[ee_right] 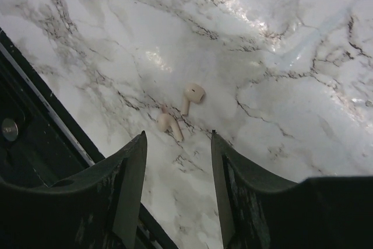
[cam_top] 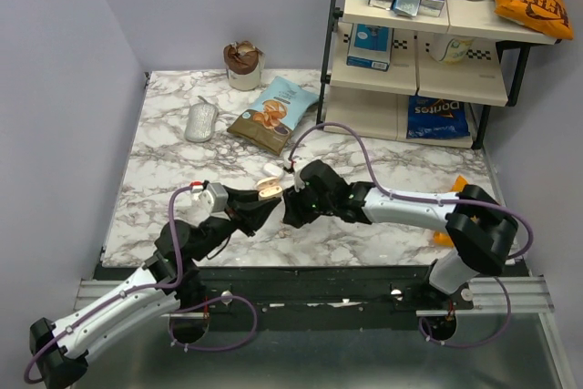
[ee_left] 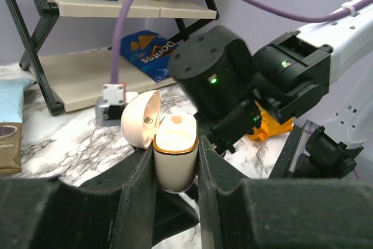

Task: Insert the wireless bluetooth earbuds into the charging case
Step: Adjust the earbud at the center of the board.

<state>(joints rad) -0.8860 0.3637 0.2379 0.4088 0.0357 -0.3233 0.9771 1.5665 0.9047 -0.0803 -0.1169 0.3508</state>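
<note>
My left gripper (ee_left: 173, 146) is shut on the charging case (ee_left: 173, 164), a small white case held upright off the table with its lid (ee_left: 141, 119) swung open to the left. From above, the case (cam_top: 268, 188) sits at the centre front of the table, with my left gripper (cam_top: 262, 198) below it. Two wireless bluetooth earbuds (ee_right: 194, 93) (ee_right: 169, 124) lie side by side on the marble. My right gripper (ee_right: 178, 134) hangs just above and short of them, open, with nothing between its fingers. In the top view the earbuds show just below and left of its black head (cam_top: 310, 196).
The table's black front rail (ee_right: 35, 115) runs close to the left of the earbuds. Farther back lie a grey oval object (cam_top: 201, 121), a snack bag (cam_top: 273, 114) and a cup (cam_top: 243, 65). A shelf rack (cam_top: 419, 43) with boxes stands at the back right.
</note>
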